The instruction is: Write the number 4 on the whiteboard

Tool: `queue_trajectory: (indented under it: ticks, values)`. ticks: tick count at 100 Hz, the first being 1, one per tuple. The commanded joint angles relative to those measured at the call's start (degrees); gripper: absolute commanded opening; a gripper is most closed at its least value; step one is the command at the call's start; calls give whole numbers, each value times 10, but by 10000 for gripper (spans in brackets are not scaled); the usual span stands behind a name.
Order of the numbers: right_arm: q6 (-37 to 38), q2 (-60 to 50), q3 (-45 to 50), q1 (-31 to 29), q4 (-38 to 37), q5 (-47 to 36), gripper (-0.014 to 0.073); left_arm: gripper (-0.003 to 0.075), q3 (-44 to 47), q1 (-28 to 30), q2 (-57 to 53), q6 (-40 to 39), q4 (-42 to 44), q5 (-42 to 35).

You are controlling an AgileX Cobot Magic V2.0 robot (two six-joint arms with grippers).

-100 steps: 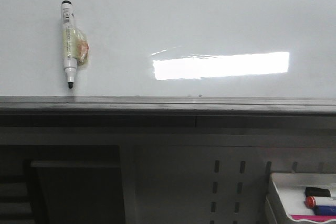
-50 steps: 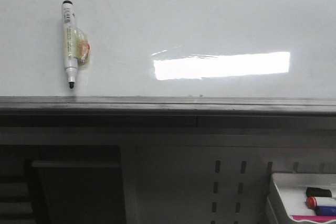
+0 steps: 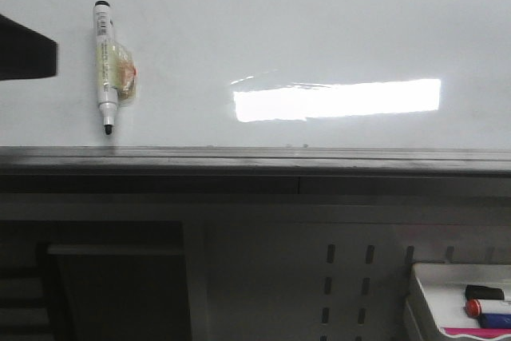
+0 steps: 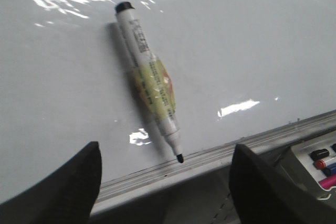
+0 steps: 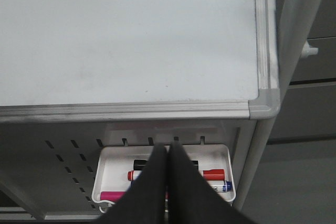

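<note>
the whiteboard [image 3: 319, 29] fills the upper part of the front view, glossy and white, with a bright rectangular light reflection right of centre and a grey metal bottom rim [image 3: 255, 157] along its lower edge. no number 4 is on it: no stroke of ink is visible anywhere on the surface, so the writing is judged not yet begun.

a black-tipped marker [image 3: 104, 65] sits on the left part of the board, roughly upright, uncapped nib down just above the rim. a yellowish wad around its middle [image 3: 120, 73] appears to fix it to the board (probably tape or a magnet pad, material not determinable), which would explain why it stays on the surface and offers its barrel for a grasp.

the left claw [image 4: 163, 182] is wide open and holds nothing; its two dark fingers [image 4: 68, 187] stand either side of the marker's nib end, apart from it, an alignment consistent with an approach to pick it up. in the front view only a dark edge of this arm [image 3: 24, 57] shows at far left.

the right claw [image 5: 167, 182] is pressed fully closed with nothing between its fingers, hanging over a small white tray [image 5: 107, 161] of spare markers below the board's right corner, evidently parked clear.
</note>
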Motion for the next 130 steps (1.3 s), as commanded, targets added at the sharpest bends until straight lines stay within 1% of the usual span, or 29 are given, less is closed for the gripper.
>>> queue_trajectory:
  ticks: [1,23,38,49,54,57,63,64,65,66,68,69,70,73,74,80,86,90,93,99,110,122,130]
  values:
    - [-1,12,-21,-2,1,-35,-64,473,-42,-20,56,-1,-8,-79]
    - [-1,12,-21,-2,1,-30,-64,473,-88,-24,154,-1,-37,-97]
    - [-1,12,-21,-2,1,-29,-64,473,-102,-25,190,-5,-59,-88]
    - [-1,12,-21,-2,1,-28,-64,473,-103,-25,206,-5,-99,-90]
    - [-1,12,-21,-2,1,-26,-64,457,-103,-25,212,-5,-111,-91]
    - [-1,12,-21,-2,2,-24,-64,418,-103,-25,213,-5,-111,-93]
    - [-1,12,-22,-2,5,-29,-64,304,-103,-25,215,-5,-108,-93]
    - [-1,12,-22,-2,6,-29,-64,267,-103,-25,215,-5,-108,-93]
    - [-1,12,-22,-2,6,-30,-64,248,-103,-25,215,-5,-107,-93]
    - [-1,12,-22,-2,6,-30,-64,208,-103,-25,215,-5,-107,-93]
    - [-1,12,-22,-2,6,-30,-64,167,-103,-25,215,-5,-107,-93]
    - [-1,12,-22,-2,6,-30,-64,125,-103,-25,215,-5,-107,-94]
    - [-1,12,-22,-2,6,-30,-64,104,-103,-25,215,-5,-107,-94]
    - [-1,12,-22,-2,7,-28,-64,1,-103,-25,215,-5,-106,-94]
    - [-1,12,-22,-2,7,-28,-64,-18,-103,-25,215,-5,-105,-94]
    - [-2,12,-22,-2,16,-23,-64,-20,-103,-25,215,-1,-97,-94]
    - [-12,12,-22,4,40,-19,-64,-20,-103,-25,215,1,-89,-94]
    - [-29,13,-22,8,74,-16,-64,-20,-103,-25,215,1,-74,-94]
    - [-59,18,-22,11,114,-10,-64,-20,-103,-25,213,1,-60,-94]
    - [-101,31,-25,14,159,1,-64,-20,-103,-25,207,1,-27,-89]
    - [-173,55,-32,23,229,15,-64,-20,-98,-25,177,1,56,-72]
    - [-274,82,-44,42,338,14,-64,-20,-87,-27,128,1,161,-54]
    - [-317,105,-57,56,375,13,-64,-20,-77,-27,96,1,233,-51]
